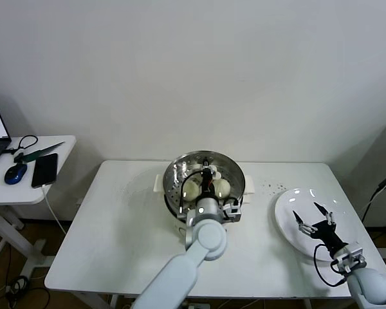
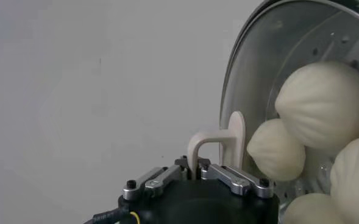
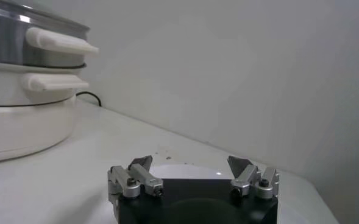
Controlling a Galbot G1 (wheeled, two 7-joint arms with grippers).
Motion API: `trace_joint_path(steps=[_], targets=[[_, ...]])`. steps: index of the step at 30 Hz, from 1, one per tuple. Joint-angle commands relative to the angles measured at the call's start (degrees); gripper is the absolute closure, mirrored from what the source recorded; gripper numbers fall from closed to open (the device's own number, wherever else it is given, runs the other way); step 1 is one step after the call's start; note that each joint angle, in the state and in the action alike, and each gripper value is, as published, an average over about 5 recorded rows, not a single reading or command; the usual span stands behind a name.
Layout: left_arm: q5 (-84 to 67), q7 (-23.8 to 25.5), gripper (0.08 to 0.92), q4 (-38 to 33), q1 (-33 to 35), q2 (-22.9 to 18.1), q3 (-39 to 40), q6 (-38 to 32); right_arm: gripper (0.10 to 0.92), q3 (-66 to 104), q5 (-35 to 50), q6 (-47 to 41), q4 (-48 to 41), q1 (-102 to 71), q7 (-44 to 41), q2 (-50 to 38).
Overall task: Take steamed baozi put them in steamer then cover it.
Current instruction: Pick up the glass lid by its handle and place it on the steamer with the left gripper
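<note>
The steamer (image 1: 174,174) stands at the table's far middle, a steel pot on a cream base, also seen in the right wrist view as steamer (image 3: 21,115). A round glass lid (image 2: 270,55) lies over its mouth; whether it rests on the rim I cannot tell. My left gripper (image 1: 208,178) (image 2: 192,168) is shut on the lid's cream arched handle (image 2: 213,141). Several steamed baozi (image 1: 192,188) (image 2: 322,100) show through the glass inside the pot. My right gripper (image 1: 311,214) (image 3: 191,164) hangs open over the white plate (image 1: 289,212) (image 3: 185,172), holding nothing.
A side table (image 1: 6,187) at the left carries a phone (image 1: 44,170), a blue mouse (image 1: 15,173) and a laptop's corner. Dark specks (image 1: 270,187) lie on the table between steamer and plate. The wall stands close behind.
</note>
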Motion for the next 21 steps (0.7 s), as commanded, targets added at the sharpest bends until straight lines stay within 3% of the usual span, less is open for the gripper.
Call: trace_joint_path(steps=[1, 11, 21], targets=[[-0.38, -0.10, 0.847, 0.20, 0.15, 0.27, 0.05, 2.79, 0.203, 0.02, -0.12, 0.06, 0.05, 0.03, -0.07, 0.17], [-0.66, 1.71, 0.835, -2.16, 0.42, 1.23, 0.72, 2.79, 0.203, -0.02, -0.11, 0.08, -0.35, 0.26, -0.42, -0.21], [-2.12, 2.10, 0.574, -8.98, 2.05, 3.41, 1.74, 2.79, 0.203, -0.24, -0.14, -0.18, -0.49, 0.56, -0.59, -0.23]])
